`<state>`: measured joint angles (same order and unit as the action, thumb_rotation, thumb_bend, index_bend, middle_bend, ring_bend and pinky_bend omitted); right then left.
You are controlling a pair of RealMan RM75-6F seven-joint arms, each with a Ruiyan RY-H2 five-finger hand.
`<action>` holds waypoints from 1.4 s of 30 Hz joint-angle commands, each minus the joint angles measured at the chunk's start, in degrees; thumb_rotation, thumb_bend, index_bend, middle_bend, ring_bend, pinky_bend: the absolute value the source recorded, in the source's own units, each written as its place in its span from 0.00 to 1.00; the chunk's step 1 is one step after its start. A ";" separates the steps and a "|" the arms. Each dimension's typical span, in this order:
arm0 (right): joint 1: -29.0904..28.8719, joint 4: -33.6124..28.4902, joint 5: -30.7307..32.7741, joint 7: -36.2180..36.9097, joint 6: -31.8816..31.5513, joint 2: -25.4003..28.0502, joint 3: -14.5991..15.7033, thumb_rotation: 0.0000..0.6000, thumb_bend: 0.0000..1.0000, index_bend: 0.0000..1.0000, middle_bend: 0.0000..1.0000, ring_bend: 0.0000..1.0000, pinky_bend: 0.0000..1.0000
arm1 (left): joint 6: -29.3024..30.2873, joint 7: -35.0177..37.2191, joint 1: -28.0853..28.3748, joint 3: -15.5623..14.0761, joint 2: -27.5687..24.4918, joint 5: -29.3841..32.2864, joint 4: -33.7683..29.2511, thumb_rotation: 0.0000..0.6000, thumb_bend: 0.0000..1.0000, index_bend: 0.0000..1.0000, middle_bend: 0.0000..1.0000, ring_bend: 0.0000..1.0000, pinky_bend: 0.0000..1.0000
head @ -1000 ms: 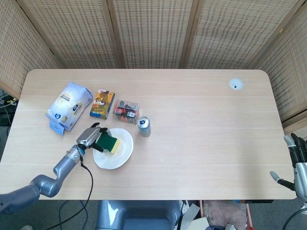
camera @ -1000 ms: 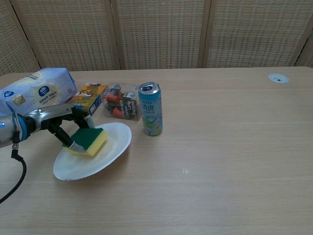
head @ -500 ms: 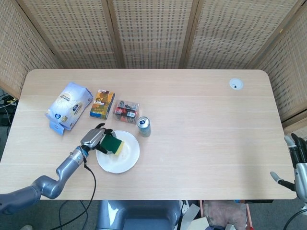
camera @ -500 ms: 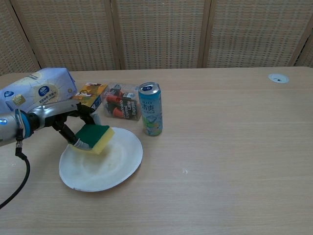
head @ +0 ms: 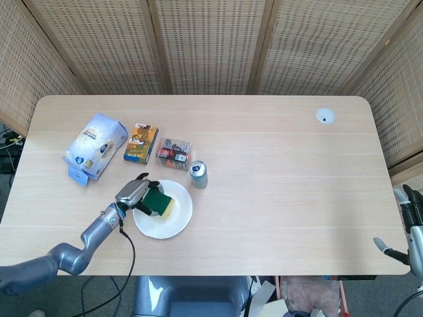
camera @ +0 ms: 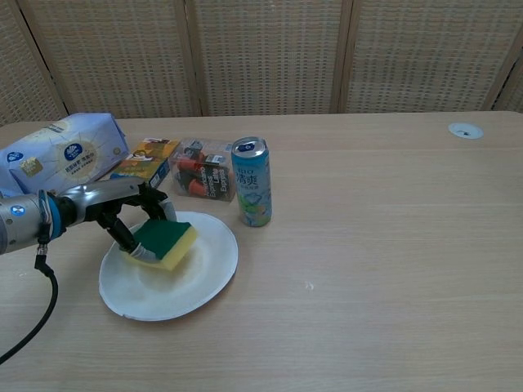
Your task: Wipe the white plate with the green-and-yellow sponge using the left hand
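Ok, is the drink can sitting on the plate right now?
No, in the chest view the drink can stands on the table just beyond the white plate, off its rim.

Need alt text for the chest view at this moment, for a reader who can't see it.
The robot's left hand holds a green-and-yellow sponge on a white plate at the left of a wooden table. Behind the plate stand a drink can, a clear box of small items, a snack box and a pale blue bag. The right hand is out of frame.
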<state>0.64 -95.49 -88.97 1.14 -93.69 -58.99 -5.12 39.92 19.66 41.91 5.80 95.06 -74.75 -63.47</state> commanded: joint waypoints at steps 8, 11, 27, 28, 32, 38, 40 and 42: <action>-0.01 -0.03 -0.02 0.07 -0.02 0.03 -0.03 1.00 0.00 0.00 0.00 0.00 0.00 | -0.21 1.12 -0.10 0.34 0.82 0.15 1.00 1.00 0.06 0.59 0.41 0.30 0.01; 0.06 -0.08 -0.19 0.05 -0.20 0.04 0.01 1.00 0.00 0.00 0.00 0.00 0.00 | 0.89 2.37 -0.15 1.12 -0.17 -0.34 -0.63 1.00 0.06 0.59 0.41 0.30 0.01; 0.18 -0.05 -0.40 1.04 -0.31 0.44 0.12 1.00 0.00 0.00 0.00 0.00 0.00 | -0.83 0.71 -0.06 -0.03 1.13 0.62 1.60 1.00 0.06 0.59 0.41 0.30 0.01; 0.19 -0.04 -0.43 1.07 -0.34 0.46 0.12 1.00 0.00 0.00 0.00 0.00 0.00 | -1.00 0.32 -0.01 -0.10 1.45 0.74 1.96 1.00 0.06 0.59 0.41 0.30 0.01; 0.28 -0.04 -0.50 1.43 -0.53 0.59 0.11 1.00 0.00 0.00 0.00 0.00 0.00 | -0.92 -2.20 0.07 -1.05 2.57 0.15 3.44 1.00 0.06 0.59 0.41 0.30 0.01; 0.50 -0.05 -0.60 1.98 -0.96 0.77 0.09 1.00 0.00 0.00 0.00 0.00 0.00 | 1.95 -0.51 -0.35 0.12 1.44 -1.03 0.65 1.00 0.07 0.59 0.41 0.30 0.01; 0.48 -0.03 -0.67 2.02 -0.91 0.80 0.13 1.00 0.00 0.00 0.00 0.00 0.00 | 2.63 -0.36 -0.24 0.41 0.50 -1.59 -0.63 1.00 0.06 0.59 0.41 0.30 0.01; 0.49 -0.09 -0.87 2.13 -1.00 0.85 0.17 1.00 0.00 0.00 0.00 0.00 0.00 | 3.31 -1.08 0.09 0.76 -1.08 -2.22 -2.96 1.00 0.07 0.59 0.41 0.30 0.01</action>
<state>1.14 -95.56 -89.82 3.25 -94.68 -58.15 -4.96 42.51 18.94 41.76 6.11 95.34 -76.28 -64.64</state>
